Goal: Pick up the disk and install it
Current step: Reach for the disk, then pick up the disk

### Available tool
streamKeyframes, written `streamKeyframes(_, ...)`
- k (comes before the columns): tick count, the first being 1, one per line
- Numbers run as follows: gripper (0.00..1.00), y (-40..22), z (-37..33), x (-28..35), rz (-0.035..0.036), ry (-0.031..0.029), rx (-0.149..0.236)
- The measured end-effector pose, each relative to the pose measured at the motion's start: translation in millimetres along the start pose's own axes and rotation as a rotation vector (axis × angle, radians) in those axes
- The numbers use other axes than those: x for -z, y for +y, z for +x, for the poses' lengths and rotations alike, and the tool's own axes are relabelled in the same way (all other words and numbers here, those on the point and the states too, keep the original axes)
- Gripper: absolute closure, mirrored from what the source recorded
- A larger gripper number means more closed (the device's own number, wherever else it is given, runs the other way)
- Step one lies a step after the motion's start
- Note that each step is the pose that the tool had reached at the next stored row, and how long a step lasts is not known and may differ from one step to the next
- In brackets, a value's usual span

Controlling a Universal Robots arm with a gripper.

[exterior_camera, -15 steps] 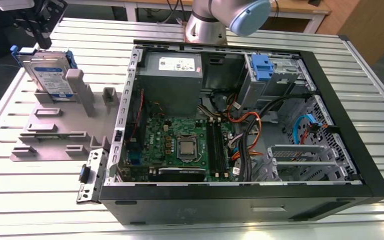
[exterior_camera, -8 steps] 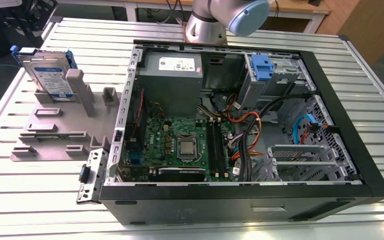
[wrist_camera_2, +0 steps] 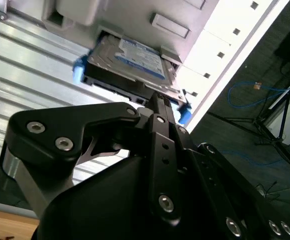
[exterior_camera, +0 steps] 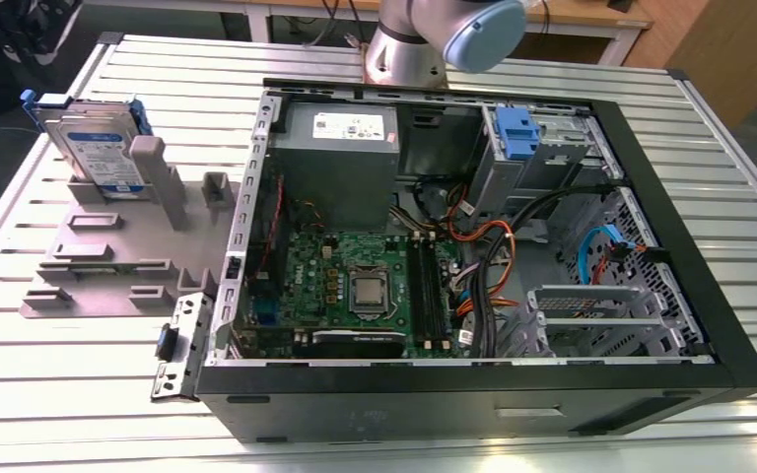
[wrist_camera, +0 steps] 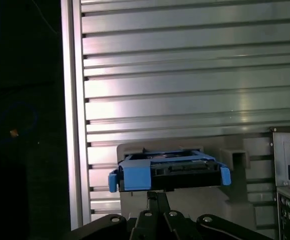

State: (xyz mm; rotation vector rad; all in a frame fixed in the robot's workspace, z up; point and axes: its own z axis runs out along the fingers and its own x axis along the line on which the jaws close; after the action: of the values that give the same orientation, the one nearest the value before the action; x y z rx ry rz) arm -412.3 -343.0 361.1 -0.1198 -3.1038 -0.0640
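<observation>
at the exterior view's left the disk [exterior_camera: 94,148] stands on edge in a grey holder [exterior_camera: 103,251] on the slatted worktop [exterior_camera: 36,394], well apart from the open computer case [exterior_camera: 733,335] to its right. in the first wrist view the tool [wrist_camera: 153,196] points straight at the disk's blue-framed edge, close to it; we cannot tell whether they touch. its fingers look pressed together, gripping nothing. we judge the edge's long run lies across them.
</observation>
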Motion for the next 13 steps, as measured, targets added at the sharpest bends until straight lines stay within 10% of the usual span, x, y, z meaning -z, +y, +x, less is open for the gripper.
streamKeyframes(5, 0.89, 5.8, 16.0, -5.9, 0.0, 0.0, 0.0)
streamKeyframes(13, 0.89, 5.7, 17.0, -7.4, 0.0001, 0.0, 0.0)
